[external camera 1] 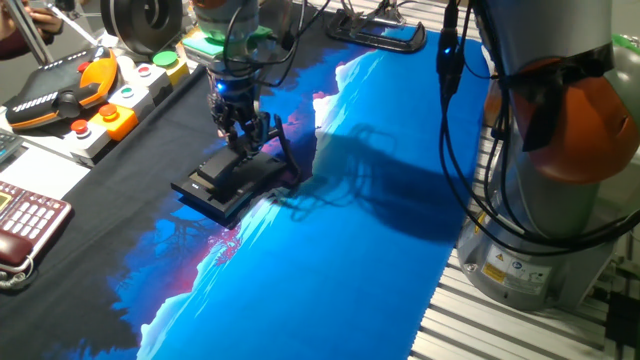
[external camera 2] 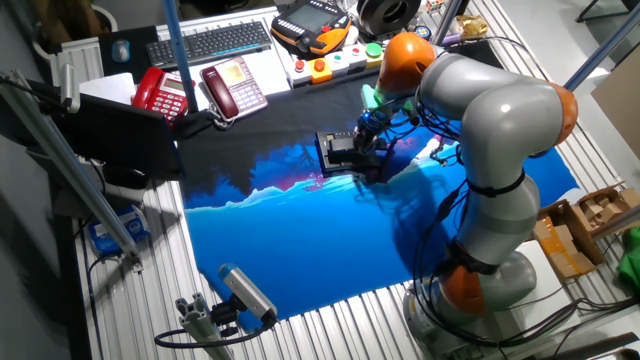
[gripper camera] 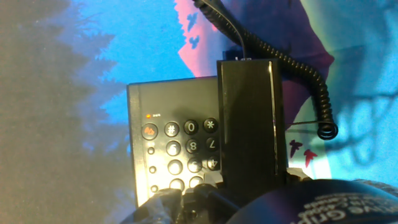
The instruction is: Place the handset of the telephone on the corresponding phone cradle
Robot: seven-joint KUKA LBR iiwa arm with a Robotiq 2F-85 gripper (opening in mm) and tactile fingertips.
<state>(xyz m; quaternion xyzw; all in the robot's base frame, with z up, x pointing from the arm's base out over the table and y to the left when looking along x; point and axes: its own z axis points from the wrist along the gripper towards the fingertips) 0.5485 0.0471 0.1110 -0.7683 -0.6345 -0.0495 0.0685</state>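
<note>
The black telephone (external camera 1: 222, 185) sits on the blue and black cloth; it also shows in the other fixed view (external camera 2: 340, 152). In the hand view its keypad (gripper camera: 180, 149) lies left of the black handset (gripper camera: 249, 118). The handset lies lengthwise over the phone cradle side of the base, hiding the channel. I cannot tell if it is seated. Its coiled cord (gripper camera: 305, 68) curls off to the right. My gripper (external camera 1: 245, 140) stands right over the phone, its fingers closed on the handset's middle.
A dark red phone (external camera 1: 25, 225) with pale keys lies at the left edge. An orange pendant (external camera 1: 70, 95) and a button box (external camera 1: 130, 100) are at the back left. A keyboard (external camera 2: 210, 42) and another red phone (external camera 2: 160, 92) lie beyond. The arm's base (external camera 1: 540, 150) stands at the right.
</note>
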